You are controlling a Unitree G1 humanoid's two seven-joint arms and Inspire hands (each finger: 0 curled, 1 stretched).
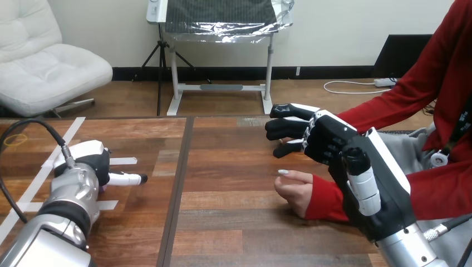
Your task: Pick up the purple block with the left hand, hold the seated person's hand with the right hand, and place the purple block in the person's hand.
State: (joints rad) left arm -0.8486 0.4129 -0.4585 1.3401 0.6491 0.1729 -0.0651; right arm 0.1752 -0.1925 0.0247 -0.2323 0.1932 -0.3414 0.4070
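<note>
Left hand (92,162) is down on the surface (234,222) near its left edge, among white tape strips (123,161). Can't tell if it's open or closed. Purple block (102,188): just 1 purple sliver shows under that hand. Right hand (320,136) hovers open near the right edge, fingers loosely bent, gripping nothing. The person's hand (295,189) rests on the surface below it, apart.

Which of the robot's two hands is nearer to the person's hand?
The right. The right hand is close over the person's hand, with a gap between them; the left hand is far off at the view's left.
</note>
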